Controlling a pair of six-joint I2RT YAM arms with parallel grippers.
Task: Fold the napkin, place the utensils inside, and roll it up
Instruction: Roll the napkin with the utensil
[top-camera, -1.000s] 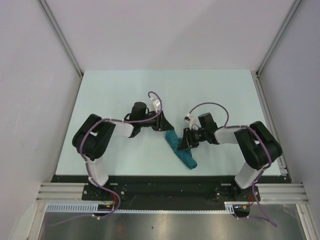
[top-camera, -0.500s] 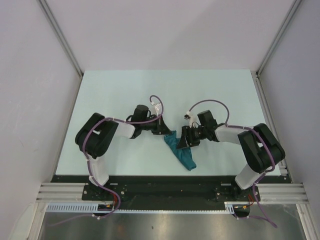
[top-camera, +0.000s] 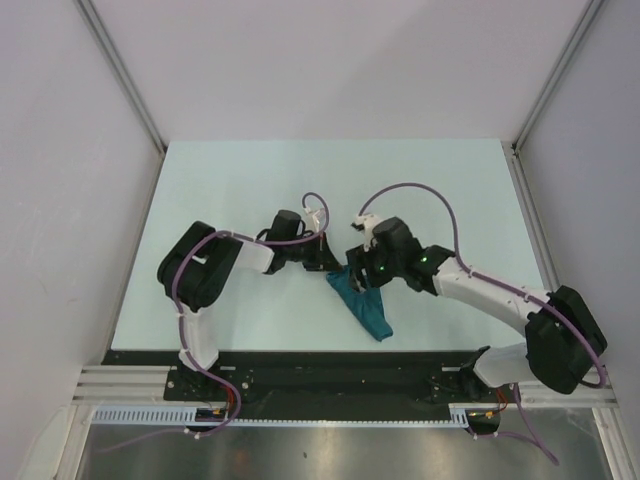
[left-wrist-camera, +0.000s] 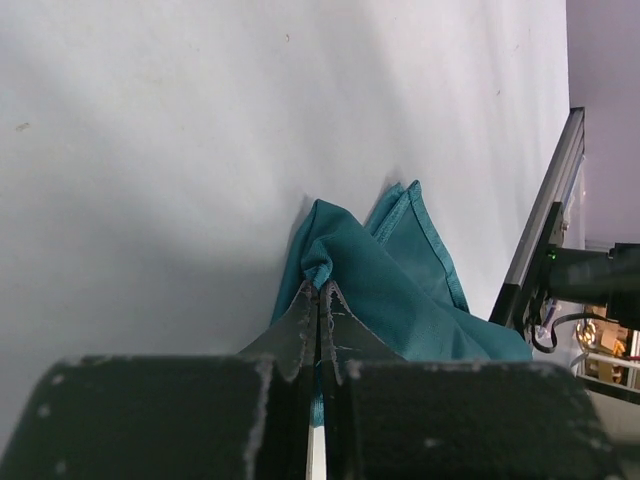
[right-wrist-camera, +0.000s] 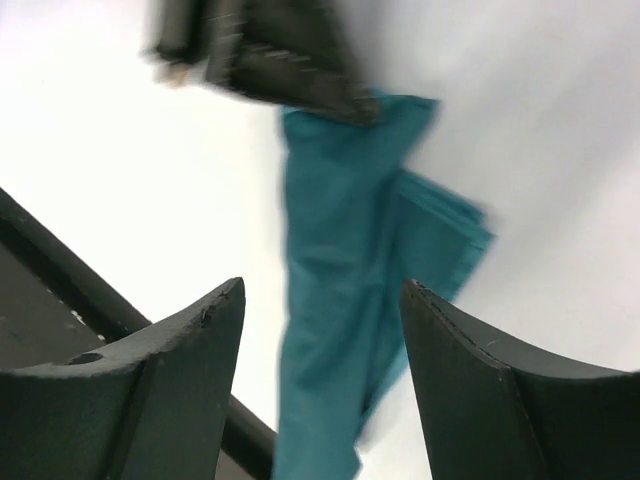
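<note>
Left wrist view shows the left fingers pinching just a thin fold of the bunched napkin, which trails beneath the spread, empty right fingers, so any tug could slip it free onto the counter.

Motion-blurred napkin, lower end past the right wrist view's edge

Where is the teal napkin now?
Top view: the napkin lies bunched at centre, near the table's front edge, its far end pinched by the left gripper.
</note>
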